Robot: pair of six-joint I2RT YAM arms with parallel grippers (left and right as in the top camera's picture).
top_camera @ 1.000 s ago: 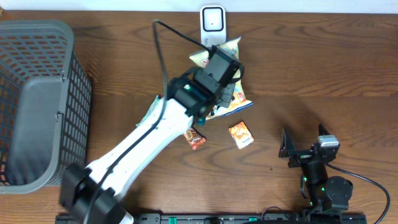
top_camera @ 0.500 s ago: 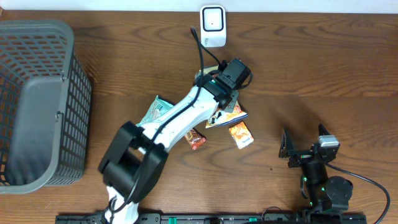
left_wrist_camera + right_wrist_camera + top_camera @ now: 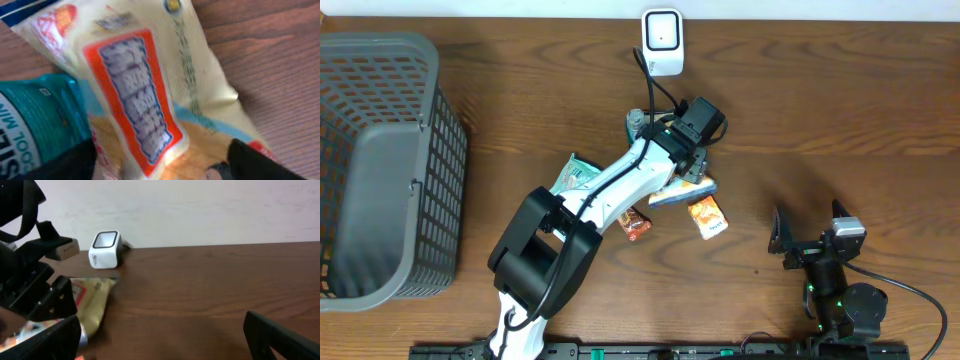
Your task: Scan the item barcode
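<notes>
- Lying flat on the bench (image 3: 840, 120), the cream snack packet (image 3: 145, 95) was a short way in front of the scanner (image 3: 662, 40), on the robot's side of it and not touching it.
- The left claw (image 3: 165, 162) hung just over this packet with its two fingers standing wide apart, one on each side. It was released and carried nothing.
- The right claw (image 3: 160, 340) was also spread open and empty, well apart from the scanner, well above bare wood.
- The packet was a thin glossy film pillow with an orange-framed label, blue print inside it, and a flat sealed edge.
- In my judgement it is light, soft and a little slippery, and it will crumple or bend if it is squeezed in the middle.
- I judge that the best hold is on the sealed edge or a corner, so that the printed face stays flat and free for the scanner.
- A teal mint packet (image 3: 35, 125) lay against the cream one. A small orange sachet (image 3: 708, 216) was just beside the pile, farther from the scanner.
- The scanner was a small white box of hard plastic with rounded corners, and the bench was dark wood with visible grain.
- I could not tell where the barcode was.
</notes>
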